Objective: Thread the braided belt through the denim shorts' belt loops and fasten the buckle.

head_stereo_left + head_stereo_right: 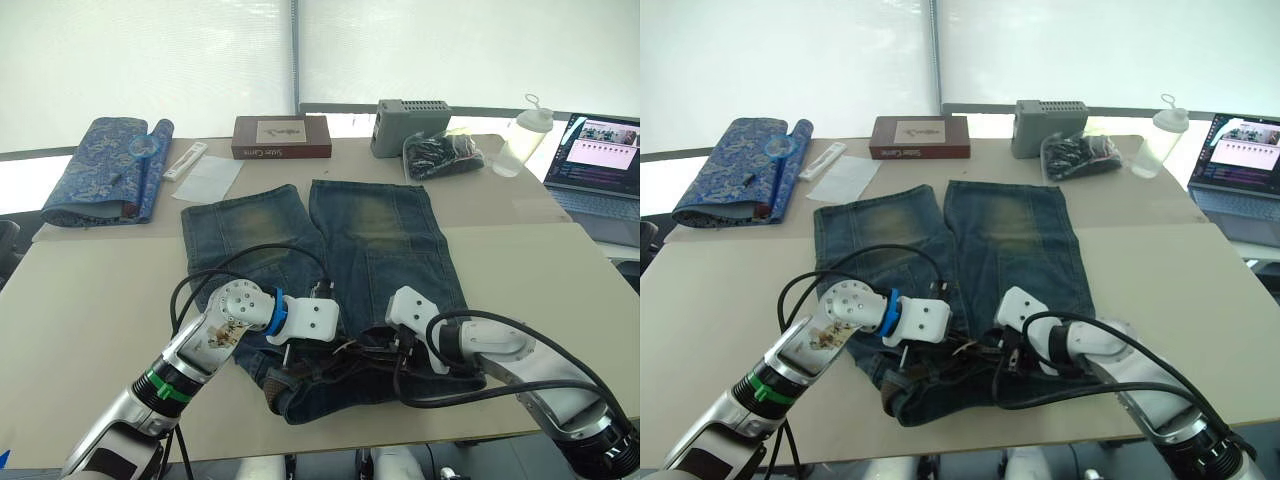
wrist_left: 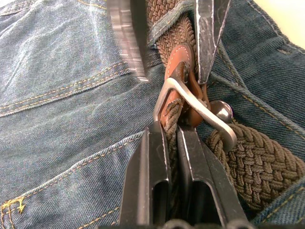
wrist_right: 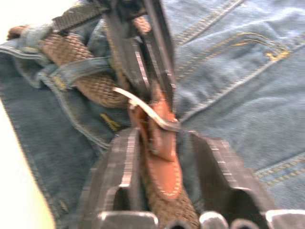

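a wide beige table (image 1: 90,300) carries the denim shorts (image 1: 370,245), spread flat with the legs pointing away from the robot and the waistband at the near edge. behind them stand an open laptop (image 1: 600,165), a folded blue patterned cloth (image 1: 105,165), a dark red box (image 1: 281,137) with a pale label whose gold lettering is too small to read, a grey box (image 1: 410,125), a black bundle in a clear bag (image 1: 445,155) and a clear bottle (image 1: 524,135).

the head views show both arms meeting over the waistband. the wrist views add the detail there: the braided belt (image 2: 259,167) lies along the waistband, passing under one of the belt loops (image 3: 78,69). the left gripper (image 2: 172,136) has its jaws nearly together, pinching the woven strap just below the buckle (image 2: 198,107), whose silver frame crosses the brown leather. a round metal button (image 2: 221,110) sits beside it. the right gripper (image 3: 159,138) has its jaws apart on either side of the leather piece, seemingly not pressing it. yellow stitching (image 2: 12,206) on the denim shows no readable brand.
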### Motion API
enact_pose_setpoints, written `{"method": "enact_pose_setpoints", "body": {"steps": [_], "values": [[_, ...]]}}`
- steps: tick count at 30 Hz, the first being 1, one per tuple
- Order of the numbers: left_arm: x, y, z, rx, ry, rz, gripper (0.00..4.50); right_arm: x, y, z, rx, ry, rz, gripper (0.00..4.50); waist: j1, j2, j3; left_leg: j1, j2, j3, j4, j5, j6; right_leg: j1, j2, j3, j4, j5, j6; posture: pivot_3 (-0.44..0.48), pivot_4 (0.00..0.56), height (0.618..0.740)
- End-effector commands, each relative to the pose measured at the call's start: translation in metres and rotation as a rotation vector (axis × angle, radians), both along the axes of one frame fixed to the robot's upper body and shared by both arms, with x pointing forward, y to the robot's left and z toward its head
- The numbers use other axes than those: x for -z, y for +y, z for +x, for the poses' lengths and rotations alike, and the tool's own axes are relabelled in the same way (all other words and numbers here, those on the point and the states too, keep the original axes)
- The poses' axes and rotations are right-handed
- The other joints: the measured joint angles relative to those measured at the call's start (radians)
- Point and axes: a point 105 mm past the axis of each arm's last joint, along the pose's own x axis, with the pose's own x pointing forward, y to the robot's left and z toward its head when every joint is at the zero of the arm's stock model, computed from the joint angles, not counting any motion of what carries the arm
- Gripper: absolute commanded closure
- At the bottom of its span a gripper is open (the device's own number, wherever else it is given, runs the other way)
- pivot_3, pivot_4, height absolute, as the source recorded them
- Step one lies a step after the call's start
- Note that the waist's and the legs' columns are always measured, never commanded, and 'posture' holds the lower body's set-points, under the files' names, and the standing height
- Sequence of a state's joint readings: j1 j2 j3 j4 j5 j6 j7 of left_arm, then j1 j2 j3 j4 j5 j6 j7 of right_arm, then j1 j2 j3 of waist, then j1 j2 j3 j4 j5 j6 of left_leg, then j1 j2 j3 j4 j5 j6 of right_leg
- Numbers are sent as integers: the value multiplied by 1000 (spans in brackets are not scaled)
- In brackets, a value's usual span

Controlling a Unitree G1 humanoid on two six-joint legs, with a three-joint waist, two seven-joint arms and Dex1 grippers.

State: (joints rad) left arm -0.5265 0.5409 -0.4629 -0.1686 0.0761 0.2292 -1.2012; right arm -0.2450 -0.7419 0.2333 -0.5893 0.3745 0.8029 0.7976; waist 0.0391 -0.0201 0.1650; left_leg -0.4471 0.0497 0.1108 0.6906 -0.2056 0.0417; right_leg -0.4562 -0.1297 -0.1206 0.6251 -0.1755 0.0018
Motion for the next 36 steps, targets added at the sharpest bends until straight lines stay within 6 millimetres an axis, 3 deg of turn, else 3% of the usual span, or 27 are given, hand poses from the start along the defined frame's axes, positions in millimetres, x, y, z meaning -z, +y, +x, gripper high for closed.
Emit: {"method": "enact_pose_setpoints", "body": {"steps": [1,27,36], "values": [[-2,-5,-3,35,-7,-6,4500,-11,-6,3,14,-52,-2,2490,0,0,0,0,0,0,0,0,0,0,0,0,0,0,0,0,150,709],[-3,-6,-2,37,-12,-7,4500,-1,-19,8,31,-67,-67,2490,0,0,0,0,0,0,1,0,0,0,0,0,0,0,0,0,150,709],[-3,-6,-2,36,-11,-5,4500,-15,-21,6,30,-24,17,2490,0,0,0,0,0,0,1,0,0,0,0,0,0,0,0,0,150,709]]}}
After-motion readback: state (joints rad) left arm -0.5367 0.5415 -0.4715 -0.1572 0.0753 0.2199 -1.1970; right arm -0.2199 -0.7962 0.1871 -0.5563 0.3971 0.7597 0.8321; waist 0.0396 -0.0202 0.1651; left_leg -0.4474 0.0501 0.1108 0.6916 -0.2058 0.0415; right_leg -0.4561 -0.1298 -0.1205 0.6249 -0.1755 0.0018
